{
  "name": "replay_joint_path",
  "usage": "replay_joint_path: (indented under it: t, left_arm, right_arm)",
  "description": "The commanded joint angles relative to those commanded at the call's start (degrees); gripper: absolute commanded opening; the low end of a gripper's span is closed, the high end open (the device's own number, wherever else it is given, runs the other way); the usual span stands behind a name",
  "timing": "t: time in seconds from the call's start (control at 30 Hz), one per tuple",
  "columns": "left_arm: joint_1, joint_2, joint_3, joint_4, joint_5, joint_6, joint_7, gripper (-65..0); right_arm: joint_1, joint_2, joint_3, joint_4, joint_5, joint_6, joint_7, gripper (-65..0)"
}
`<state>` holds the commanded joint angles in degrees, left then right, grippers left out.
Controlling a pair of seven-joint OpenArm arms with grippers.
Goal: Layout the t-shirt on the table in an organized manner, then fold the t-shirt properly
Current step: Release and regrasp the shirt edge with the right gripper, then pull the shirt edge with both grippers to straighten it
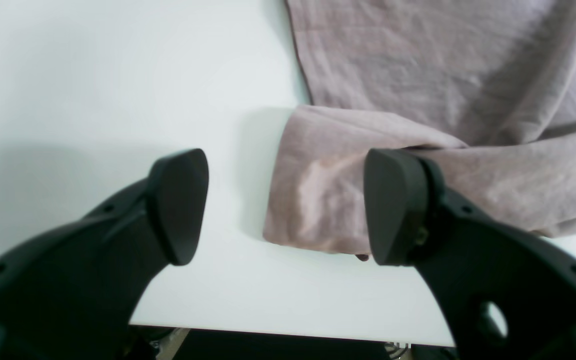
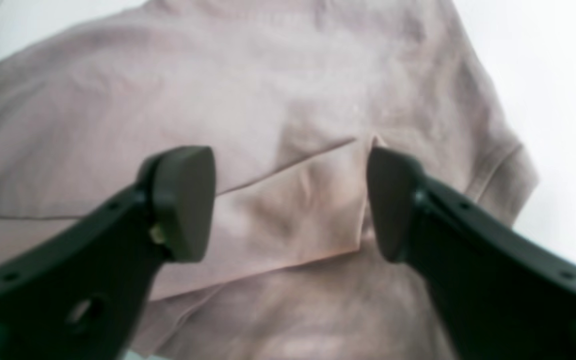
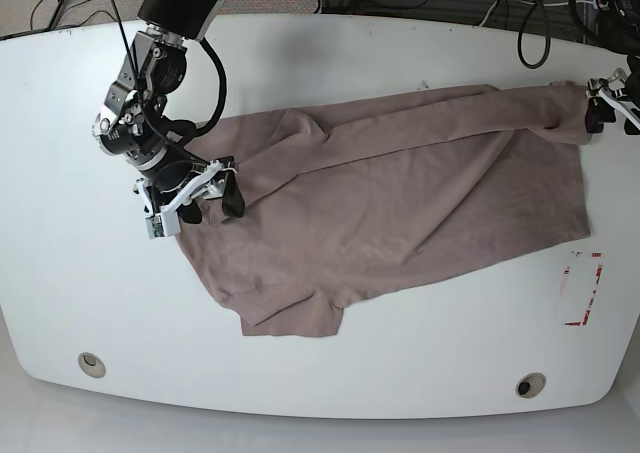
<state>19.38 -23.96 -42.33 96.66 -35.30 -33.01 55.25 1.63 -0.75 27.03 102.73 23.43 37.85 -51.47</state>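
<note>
Presently catalogued: one t-shirt [image 3: 400,193], dusty mauve, spread across the middle and far right of the white counter [image 3: 320,63]. Cloth is wrinkled, with a long fold running along its upper edge toward the counter's right side and one short sleeve [image 3: 295,318] lying flat toward the near edge.

Left end effector [image 1: 278,210]: fingers spread wide, holding nothing. In the left wrist view it hangs over a folded-back corner of the t-shirt [image 1: 418,100], one finger over bare counter [image 1: 93,100], the other over cloth. In the base view this end effector [image 3: 604,103] sits at the counter's right edge, by the shirt's far corner.

Right end effector [image 2: 290,205]: fingers likewise spread wide, nothing between them. The right wrist view, somewhat blurred, shows it over the t-shirt [image 2: 268,90], above a turned-over flap of fabric; whether the tips touch the cloth cannot be told. In the base view it [image 3: 210,198] is at the shirt's left end.

Counter fittings: two round metal grommets, one near left [image 3: 91,364], one near right [image 3: 530,385]; a red tape rectangle [image 3: 583,291] just beyond the shirt's lower right corner.
</note>
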Motion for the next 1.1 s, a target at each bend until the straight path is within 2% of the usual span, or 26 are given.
replay_joint_path:
  t: [0.07,0.17,0.27,0.37,0.6,0.73,0.8,1.03,1.1]
  left_arm:
    - [0.0,0.0,0.8,0.3,-0.2,0.0,0.0,-19.2]
    - [0.2,0.1,2.2,0.4,-0.3,-0.1,0.0,-19.2]
    - [0.3,2.1,3.2,0.4,-0.3,-0.1,0.0,-19.2]
    - [0.4,4.0,3.3,0.4,-0.1,-0.1,0.0,-19.2]
    - [1.4,6.3,3.5,0.4,-0.2,-0.4,-0.1,-19.2]
    - [1.2,7.3,3.5,0.3,0.1,-4.6,-0.1,-19.2]
    - [1.2,7.8,3.3,0.3,0.1,-6.3,-0.1,-19.2]
    - [1.2,8.0,3.1,0.3,0.1,-6.5,-0.8,-19.2]
    - [1.2,7.9,3.1,0.3,0.1,-6.5,-2.3,-19.2]
  right_arm:
    - [-1.6,0.4,0.0,1.9,-0.1,0.0,0.0,-13.5]
    - [-4.0,2.8,0.0,4.9,-0.1,-0.18,0.0,-13.5]
    - [-7.7,4.8,0.2,6.3,-0.1,-0.18,0.0,-13.5]
    - [-10.4,7.0,1.7,6.0,-0.2,-0.26,0.1,-13.5]
    - [-12.4,9.4,5.8,0.3,-0.6,-1.41,0.4,-13.5]
    - [-11.7,10.6,6.0,-4.1,-3.2,-0.88,1.4,-13.3]
    - [-11.3,10.6,6.0,-5.9,-4.4,-0.79,3.6,-13.3]
    - [-10.0,10.6,5.9,-12.2,-6.5,-0.79,8.2,-13.6]
    - [-9.7,10.6,5.9,-13.8,-6.5,-0.79,8.5,-16.6]
